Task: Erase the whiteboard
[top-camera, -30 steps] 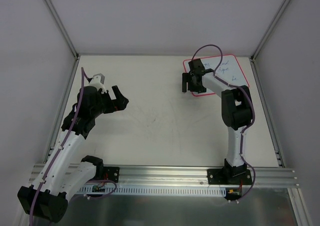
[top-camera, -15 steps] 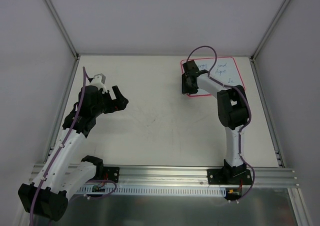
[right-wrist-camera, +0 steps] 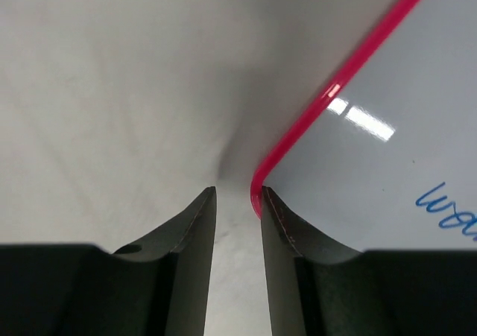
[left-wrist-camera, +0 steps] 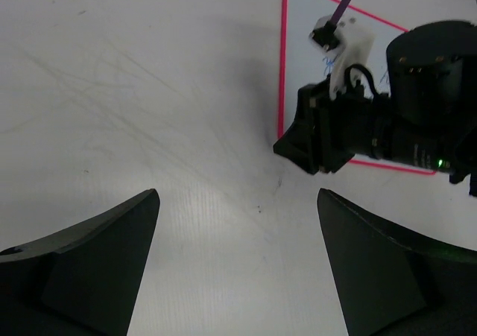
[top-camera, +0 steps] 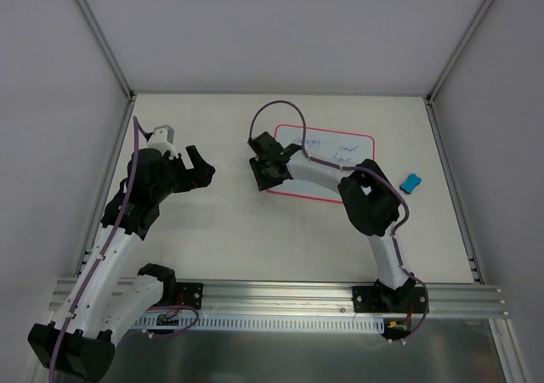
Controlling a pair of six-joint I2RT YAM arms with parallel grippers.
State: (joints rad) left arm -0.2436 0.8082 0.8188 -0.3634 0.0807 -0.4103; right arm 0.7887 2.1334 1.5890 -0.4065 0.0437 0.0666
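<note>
Nearest, on the robot's left, the left pincer (left-wrist-camera: 237, 198) hangs over the bare surface (top-camera: 255, 230) with its jaws spread wide and nothing between them. Level with it, the right pincer (right-wrist-camera: 237, 194) is down at the left end of the whiteboard (top-camera: 361, 149), its fingers (right-wrist-camera: 195, 224) drawn almost together with only a narrow slit left. The board's rounded red corner runs into that slit, against the inner face of one finger; whether it is pinched there or merely pressed against I cannot tell. The board lies flat on the surface to the right of centre, its long side running roughly left to right under the right arm's forearm. A small blue eraser (top-camera: 411, 182) lies apart from it, off its right end. Blue handwriting (top-camera: 306, 137) sits toward the far edge of the board. Judging by its looks, the board is thin, stiff and light. The bright glint on its face in the right wrist view suggests a glossy, slippery skin, so it will likely slide rather than stay put under a wiping stroke. Lying flush, it offers no lip to get under; the red border at a corner or short end seems the best place to hold or pin it. A hold there keeps the fingers off the written area; wiping probably calls for one pincer steadying that rim.
</note>
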